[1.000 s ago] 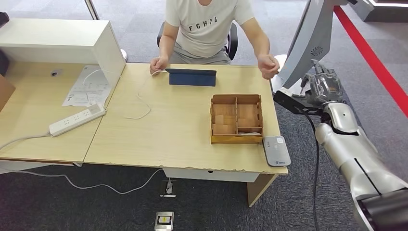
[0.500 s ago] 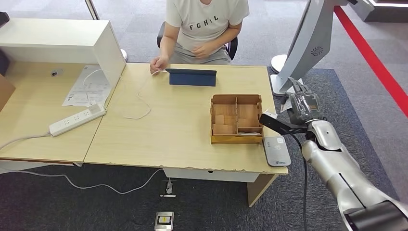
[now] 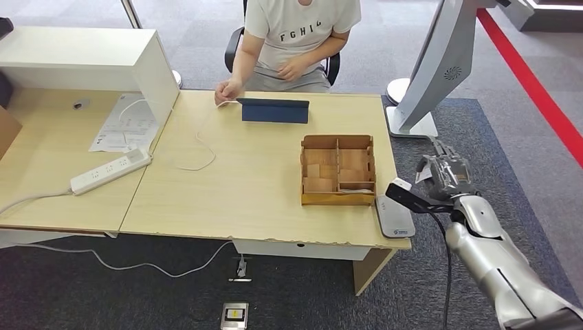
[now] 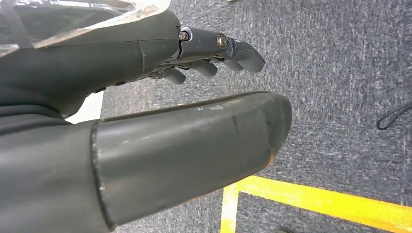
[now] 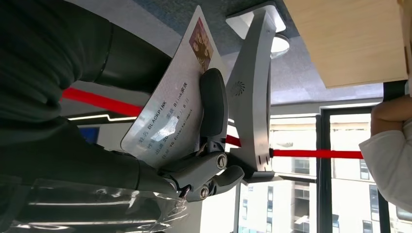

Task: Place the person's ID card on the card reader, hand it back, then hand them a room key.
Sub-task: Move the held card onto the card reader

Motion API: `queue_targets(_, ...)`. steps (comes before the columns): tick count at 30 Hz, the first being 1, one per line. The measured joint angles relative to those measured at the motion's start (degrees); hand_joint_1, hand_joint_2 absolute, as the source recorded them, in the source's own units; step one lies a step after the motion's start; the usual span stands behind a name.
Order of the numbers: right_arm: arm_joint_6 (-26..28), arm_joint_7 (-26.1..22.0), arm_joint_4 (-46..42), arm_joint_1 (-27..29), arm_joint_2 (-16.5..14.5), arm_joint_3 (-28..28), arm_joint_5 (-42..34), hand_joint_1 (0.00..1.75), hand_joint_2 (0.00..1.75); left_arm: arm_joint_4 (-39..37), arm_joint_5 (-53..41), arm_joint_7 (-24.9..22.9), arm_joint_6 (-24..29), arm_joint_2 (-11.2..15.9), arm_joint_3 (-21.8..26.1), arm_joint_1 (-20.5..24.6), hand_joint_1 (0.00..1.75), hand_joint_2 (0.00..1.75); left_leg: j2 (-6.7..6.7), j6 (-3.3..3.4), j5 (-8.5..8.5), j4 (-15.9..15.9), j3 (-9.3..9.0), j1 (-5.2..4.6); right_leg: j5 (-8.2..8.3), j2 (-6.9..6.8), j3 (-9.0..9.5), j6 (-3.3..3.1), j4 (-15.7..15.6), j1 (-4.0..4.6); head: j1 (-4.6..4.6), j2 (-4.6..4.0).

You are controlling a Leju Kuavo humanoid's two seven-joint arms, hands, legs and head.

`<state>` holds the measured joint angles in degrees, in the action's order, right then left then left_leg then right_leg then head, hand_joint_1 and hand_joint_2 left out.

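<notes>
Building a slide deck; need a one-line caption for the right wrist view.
Right hand pinching the person's ID card, with the desk edge beyond.

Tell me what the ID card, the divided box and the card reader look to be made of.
ID card: glossy plastic, probably; light glares off its printed face in the right hand.
Divided box: thin plywood or similar board, unfinished; pale brown grain, slotted partitions.
Card reader: matte grey moulded plastic, by its rounded corners and even colour.
</notes>
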<state>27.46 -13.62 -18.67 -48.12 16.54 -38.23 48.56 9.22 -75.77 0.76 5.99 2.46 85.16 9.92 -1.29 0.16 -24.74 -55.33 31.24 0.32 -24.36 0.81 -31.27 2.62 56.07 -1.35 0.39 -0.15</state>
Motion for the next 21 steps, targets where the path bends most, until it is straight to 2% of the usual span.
queue_targets(11,0.57,-3.12,-1.22,2.6,1.46,0.33,-0.68,1.75,1.75,0.0,-0.1,-2.01,1.83,-0.1,0.16,0.04,0.0,0.0,0.0,0.0,0.0,0.0,0.01,0.0,0.0,0.0,0.01,0.0,0.0,0.0,0.0,0.0)
queue_targets(21,1.24,-3.02,-2.46,4.2,1.21,0.29,-0.28,1.75,1.75,0.0,-0.3,-0.61,2.4,-0.44,0.17,0.07,0.0,0.0,0.0,0.0,0.0,0.0,0.01,0.0,0.0,0.0,0.01,0.0,0.0,0.0,0.0,0.0)
